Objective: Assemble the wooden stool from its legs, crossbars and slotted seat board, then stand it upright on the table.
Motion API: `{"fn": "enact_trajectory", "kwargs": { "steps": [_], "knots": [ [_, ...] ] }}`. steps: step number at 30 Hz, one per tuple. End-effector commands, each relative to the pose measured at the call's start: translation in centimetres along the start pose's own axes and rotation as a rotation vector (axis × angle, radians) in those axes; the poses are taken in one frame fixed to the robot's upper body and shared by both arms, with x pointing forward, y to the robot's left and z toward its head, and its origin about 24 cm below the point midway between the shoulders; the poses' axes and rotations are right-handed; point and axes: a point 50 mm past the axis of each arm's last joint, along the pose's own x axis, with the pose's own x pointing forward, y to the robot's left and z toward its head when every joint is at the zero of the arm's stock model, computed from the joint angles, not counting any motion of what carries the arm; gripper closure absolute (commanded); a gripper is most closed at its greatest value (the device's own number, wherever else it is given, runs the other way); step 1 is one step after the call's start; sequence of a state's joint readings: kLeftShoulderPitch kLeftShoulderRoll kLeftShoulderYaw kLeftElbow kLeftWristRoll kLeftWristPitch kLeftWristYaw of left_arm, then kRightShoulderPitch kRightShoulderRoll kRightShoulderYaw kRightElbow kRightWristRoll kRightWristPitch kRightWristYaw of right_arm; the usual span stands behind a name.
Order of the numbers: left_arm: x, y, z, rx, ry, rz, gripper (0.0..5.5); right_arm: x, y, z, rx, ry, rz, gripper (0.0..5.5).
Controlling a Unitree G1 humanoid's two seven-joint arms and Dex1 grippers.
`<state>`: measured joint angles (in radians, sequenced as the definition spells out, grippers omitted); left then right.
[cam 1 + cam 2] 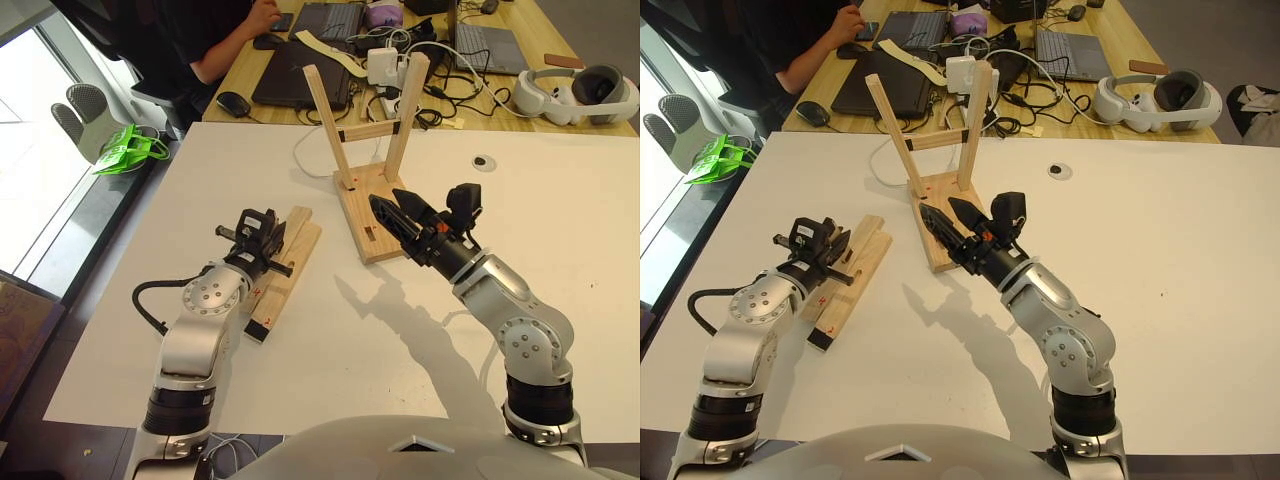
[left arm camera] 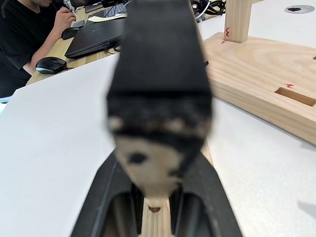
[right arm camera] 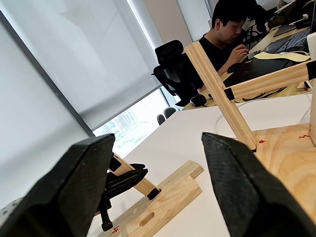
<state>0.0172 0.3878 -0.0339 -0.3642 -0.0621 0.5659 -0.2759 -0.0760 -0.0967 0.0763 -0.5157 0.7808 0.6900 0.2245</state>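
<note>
Assembly looks about half done: the seat board (image 1: pixel 362 215) lies flat on the white worktop (image 1: pixel 540 230), underside up, with two legs (image 1: pixel 328 120) standing in its far slots and a fitted crossbar (image 1: pixel 368 131) tying them together. The near slots of the board are not yet filled. The right claw (image 1: pixel 387 198) is held well above the board's level, fingers spread apart and gripping nothing. Well apart to the left, the left claw (image 1: pixel 272 240) sits low over the two loose legs (image 1: pixel 295 262), which lie side by side on the worktop. It appears clamped on a short stick with a dark end, probably the loose crossbar (image 3: pixel 143 185). The step in hand seems to be building the second leg pair. Next, that crossbar likely has to be seated in a leg's slot, end square to it, while the leg is kept from sliding.
</note>
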Motion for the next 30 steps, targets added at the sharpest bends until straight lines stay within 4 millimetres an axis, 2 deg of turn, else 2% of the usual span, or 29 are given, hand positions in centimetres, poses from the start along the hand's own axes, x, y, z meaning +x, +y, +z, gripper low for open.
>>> {"fn": "enact_trajectory", "kwargs": {
  "steps": [1,8,14,19,24,30],
  "knots": [
    [0.5,-0.3,-0.6,0.017,0.017,-0.021,5.10,0.1,0.1,0.1,-0.009,0.010,0.008,2.25],
    [0.3,-0.2,-2.8,0.006,0.100,-0.020,5.10,0.0,0.1,0.1,-0.011,0.015,0.010,2.25],
    [0.4,0.3,-4.8,-0.147,0.279,-0.034,5.10,0.2,0.1,0.0,-0.011,0.020,0.014,2.25],
    [0.8,0.7,-4.5,-0.137,0.324,-0.055,5.10,0.2,0.1,0.1,-0.015,0.021,0.014,2.25],
    [0.6,0.0,-4.5,-0.146,0.334,-0.069,5.10,0.2,0.0,0.1,-0.017,0.021,0.010,2.25],
    [0.2,-0.3,-5.2,-0.265,0.383,-0.054,5.10,0.1,0.0,0.1,-0.020,0.024,0.007,2.25]
  ]
}}
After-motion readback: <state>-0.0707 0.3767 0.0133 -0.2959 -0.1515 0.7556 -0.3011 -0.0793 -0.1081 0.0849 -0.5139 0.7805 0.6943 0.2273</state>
